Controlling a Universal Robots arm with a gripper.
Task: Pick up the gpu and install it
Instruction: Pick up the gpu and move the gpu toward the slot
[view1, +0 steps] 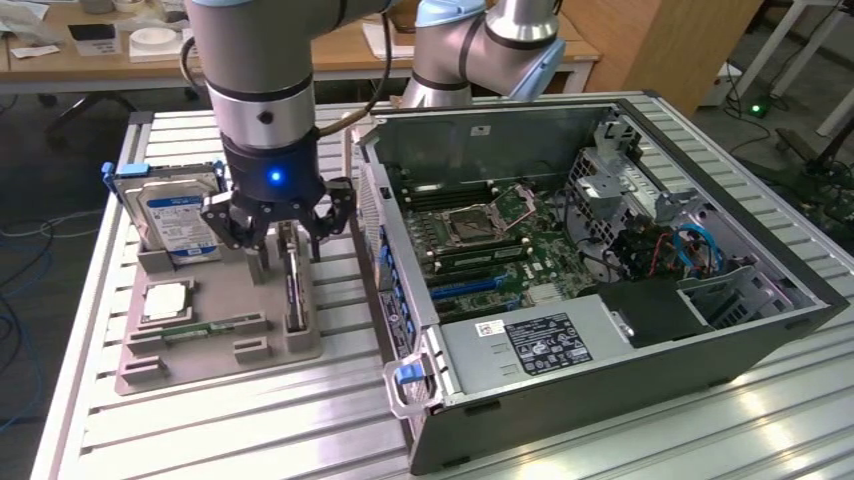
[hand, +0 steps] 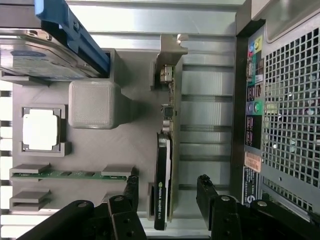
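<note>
Exterior view: poising the gripper (view1: 287, 245), jaws spread and grasping nothing, directly above the gpu (view1: 295, 292), standing on edge in the grey fixture (view1: 200, 345) just beside the computer case (view1: 561, 340), long axis running along the case's side.

Wrist view: straddling the gpu (hand: 162, 175) with the gripper (hand: 167, 184), 1 finger flanking each flat face, touching neither.
</note>
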